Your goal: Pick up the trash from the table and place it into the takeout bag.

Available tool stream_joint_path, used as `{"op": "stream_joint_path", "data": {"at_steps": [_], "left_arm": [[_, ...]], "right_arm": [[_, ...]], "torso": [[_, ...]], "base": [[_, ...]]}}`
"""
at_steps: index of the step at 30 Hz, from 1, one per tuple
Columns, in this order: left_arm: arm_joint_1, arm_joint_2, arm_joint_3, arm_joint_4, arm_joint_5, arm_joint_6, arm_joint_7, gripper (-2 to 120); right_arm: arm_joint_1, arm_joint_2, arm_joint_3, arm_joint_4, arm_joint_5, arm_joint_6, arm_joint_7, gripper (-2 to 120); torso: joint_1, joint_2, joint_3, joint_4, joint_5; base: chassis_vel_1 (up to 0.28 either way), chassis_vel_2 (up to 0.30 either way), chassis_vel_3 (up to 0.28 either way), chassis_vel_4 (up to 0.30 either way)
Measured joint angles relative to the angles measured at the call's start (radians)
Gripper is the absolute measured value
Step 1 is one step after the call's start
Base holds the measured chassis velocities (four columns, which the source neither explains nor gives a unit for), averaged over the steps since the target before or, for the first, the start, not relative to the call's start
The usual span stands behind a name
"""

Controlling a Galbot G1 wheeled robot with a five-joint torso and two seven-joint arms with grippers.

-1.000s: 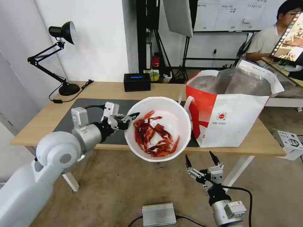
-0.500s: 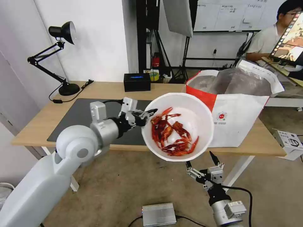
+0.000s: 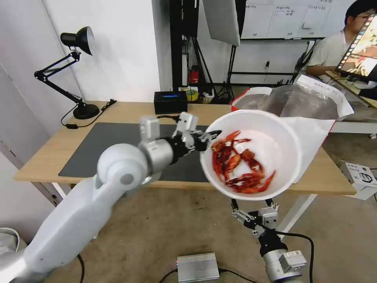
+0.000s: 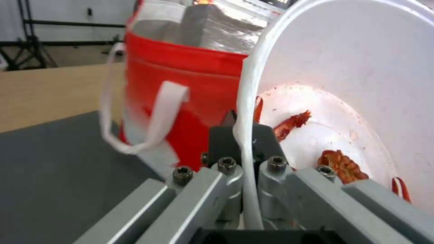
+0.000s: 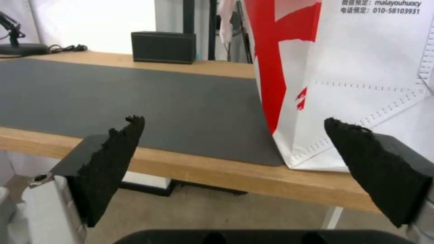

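Observation:
A white round bowl (image 3: 275, 137) with red crayfish shells (image 3: 235, 161) hangs tilted in the air at the front of the table (image 3: 129, 112), overlapping the takeout bag (image 3: 310, 104). My left gripper (image 3: 210, 136) is shut on the bowl's rim. The left wrist view shows the rim (image 4: 246, 112) pinched between the fingers (image 4: 267, 142), with the bag's red side (image 4: 181, 78) and a white handle just beyond. My right gripper (image 3: 252, 204) hangs open below the table's front edge, under the bowl. In the right wrist view the right gripper (image 5: 235, 135) faces the bag's lower corner (image 5: 361, 67).
A dark grey mat (image 3: 106, 145) covers the table's middle. A black box (image 3: 170, 102) stands at the back edge and a desk lamp (image 3: 74, 70) at the back left. On the floor lie a silver box (image 3: 197, 267) and a white device (image 3: 359, 177).
My left arm has carried the bowl to the right and a little upward, from beside the bag's left side to in front of it. The right arm has not moved.

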Motion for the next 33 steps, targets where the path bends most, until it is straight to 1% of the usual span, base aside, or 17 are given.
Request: {"op": "stream_joint_path", "data": {"at_steps": [3, 7, 13, 15, 17, 19, 22, 23, 30, 31, 33], "left_arm": [[-0.027, -0.045, 0.028, 0.023, -0.001, 0.000, -0.025, 0], [-0.053, -0.063, 0.050, 0.043, -0.002, 0.000, -0.030, 0], [-0.151, -0.118, 0.112, 0.096, -0.033, 0.002, -0.055, 0], [-0.166, -0.127, 0.120, 0.105, -0.039, 0.002, -0.061, 0], [-0.208, -0.155, 0.142, 0.133, -0.056, 0.002, -0.074, 0], [-0.224, -0.165, 0.150, 0.144, -0.062, 0.002, -0.078, 0], [-0.271, -0.200, 0.184, 0.184, -0.074, 0.002, -0.093, 0], [-0.271, -0.200, 0.184, 0.184, -0.074, 0.002, -0.093, 0], [-0.321, -0.283, 0.223, 0.268, -0.078, -0.001, -0.138, 0], [-0.321, -0.283, 0.223, 0.268, -0.078, -0.001, -0.138, 0], [-0.339, -0.317, 0.229, 0.300, -0.079, -0.004, -0.156, 0]], "right_arm": [[0.000, 0.000, 0.000, 0.000, 0.000, 0.000, 0.000, 100], [0.000, 0.000, 0.000, 0.000, 0.000, 0.000, 0.000, 100], [0.000, 0.000, 0.000, 0.000, 0.000, 0.000, 0.000, 100], [0.000, 0.000, 0.000, 0.000, 0.000, 0.000, 0.000, 100], [0.000, 0.000, 0.000, 0.000, 0.000, 0.000, 0.000, 100], [0.000, 0.000, 0.000, 0.000, 0.000, 0.000, 0.000, 100], [0.000, 0.000, 0.000, 0.000, 0.000, 0.000, 0.000, 100], [0.000, 0.000, 0.000, 0.000, 0.000, 0.000, 0.000, 100], [0.000, 0.000, 0.000, 0.000, 0.000, 0.000, 0.000, 100], [0.000, 0.000, 0.000, 0.000, 0.000, 0.000, 0.000, 100], [0.000, 0.000, 0.000, 0.000, 0.000, 0.000, 0.000, 100]], "torso": [[0.000, 0.000, 0.000, 0.0001, -0.0001], [0.000, 0.000, 0.000, 0.0001, -0.0001], [0.000, 0.000, 0.000, 0.0002, -0.0001], [0.000, 0.000, 0.000, 0.0001, -0.0001], [0.000, 0.000, 0.000, 0.0000, 0.0000], [0.000, 0.000, 0.000, 0.0000, 0.0000], [0.000, 0.000, 0.000, 0.0001, 0.0000], [0.000, 0.000, 0.000, 0.0001, 0.0000], [0.000, 0.000, 0.000, 0.0002, -0.0001], [0.000, 0.000, 0.000, 0.0002, -0.0001], [0.000, 0.000, 0.000, 0.0000, -0.0001]], "base": [[0.000, 0.000, 0.000, 0.000], [0.000, 0.000, 0.000, 0.000], [0.000, 0.000, 0.000, 0.000], [0.000, 0.000, 0.000, 0.000], [0.000, 0.000, 0.000, 0.000], [0.000, 0.000, 0.000, 0.000], [0.000, 0.000, 0.000, 0.000], [0.000, 0.000, 0.000, 0.000], [0.000, 0.000, 0.000, 0.000], [0.000, 0.000, 0.000, 0.000], [0.000, 0.000, 0.000, 0.000]]}}
